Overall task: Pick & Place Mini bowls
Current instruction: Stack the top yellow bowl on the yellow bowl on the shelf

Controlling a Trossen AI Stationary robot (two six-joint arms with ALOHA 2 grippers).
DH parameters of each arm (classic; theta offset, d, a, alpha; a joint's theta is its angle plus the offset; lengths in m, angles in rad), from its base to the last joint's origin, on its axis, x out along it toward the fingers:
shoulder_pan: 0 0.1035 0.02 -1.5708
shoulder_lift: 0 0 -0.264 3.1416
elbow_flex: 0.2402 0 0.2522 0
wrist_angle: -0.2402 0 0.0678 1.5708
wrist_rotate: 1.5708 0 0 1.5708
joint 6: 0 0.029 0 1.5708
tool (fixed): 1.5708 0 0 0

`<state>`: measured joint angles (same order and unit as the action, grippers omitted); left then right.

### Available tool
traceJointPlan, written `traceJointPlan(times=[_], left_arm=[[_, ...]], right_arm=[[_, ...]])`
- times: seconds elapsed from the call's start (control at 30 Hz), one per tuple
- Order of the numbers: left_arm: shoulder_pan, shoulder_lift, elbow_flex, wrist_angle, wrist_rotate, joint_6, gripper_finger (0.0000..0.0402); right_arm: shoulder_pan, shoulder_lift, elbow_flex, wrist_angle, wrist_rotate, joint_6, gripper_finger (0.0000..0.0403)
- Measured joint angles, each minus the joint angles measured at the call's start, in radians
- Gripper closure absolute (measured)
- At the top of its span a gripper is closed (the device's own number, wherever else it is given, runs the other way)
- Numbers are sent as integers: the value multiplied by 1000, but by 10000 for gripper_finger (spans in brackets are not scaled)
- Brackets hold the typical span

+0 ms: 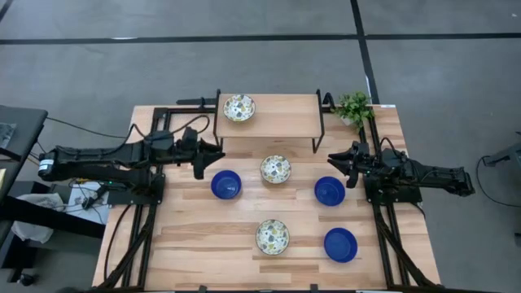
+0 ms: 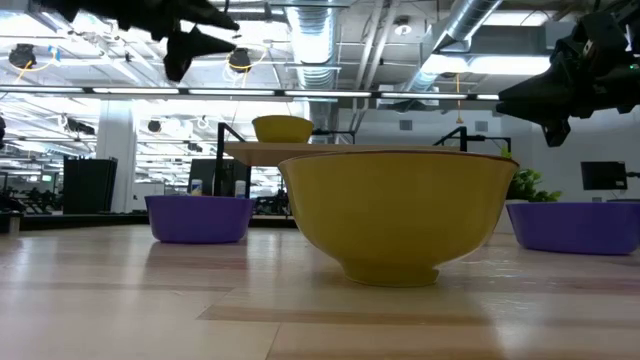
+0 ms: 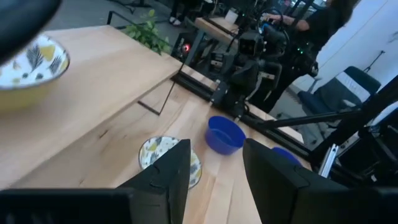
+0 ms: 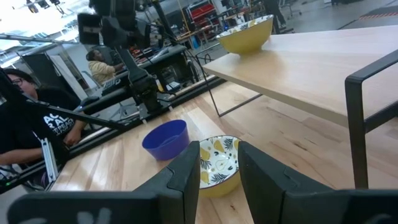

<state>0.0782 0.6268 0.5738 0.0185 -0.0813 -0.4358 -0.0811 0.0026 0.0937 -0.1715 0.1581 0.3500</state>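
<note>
Six mini bowls are spread over the wooden table (image 1: 187, 244): one patterned bowl (image 1: 238, 107) sits on the raised shelf (image 1: 277, 122) at the far side, a second patterned bowl (image 1: 276, 169) lies in the middle of the table below it, and a third (image 1: 273, 236) is nearer the front. Blue bowls rest at left of centre (image 1: 225, 185), right of centre (image 1: 330, 191) and near right (image 1: 340, 244). The left gripper (image 1: 200, 155) hangs above the table just beside the left blue bowl, its fingers (image 3: 171, 174) a narrow gap apart and holding nothing. The right gripper (image 1: 346, 167) hovers just beyond the right blue bowl, likewise slightly parted and empty. The bowls look like glazed ceramic: stiff, fairly light, probably slick and liable to chip if dropped. The thin rim seems the best hold, one finger inside and one outside the wall, squeezed firmly enough that the glaze does not slip.
</note>
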Motion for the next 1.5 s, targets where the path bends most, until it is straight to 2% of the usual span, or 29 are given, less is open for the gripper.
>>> traceJointPlan(times=[0.3, 0.5, 0.7, 0.97, 1.23, 1.5], left_arm=[[-17, -79, -190, 184, -31, 4, 257], [-17, -141, -280, 203, -22, -15, 257], [-17, -198, -352, 218, -18, -26, 257], [-17, -236, -420, 232, 65, -31, 257], [-17, -236, -466, 282, 119, -71, 257], [-17, -235, -476, 291, 119, -69, 257]], right_arm=[[0, 0, 0, 0, 12, 15, 305], [0, 0, 0, 24, 50, -3, 305], [14, 0, 0, 164, 50, -113, 305], [65, 31, 0, 238, 50, -115, 305], [116, 186, 13, 404, 52, -112, 305], [166, 466, 190, 415, 53, -141, 305]])
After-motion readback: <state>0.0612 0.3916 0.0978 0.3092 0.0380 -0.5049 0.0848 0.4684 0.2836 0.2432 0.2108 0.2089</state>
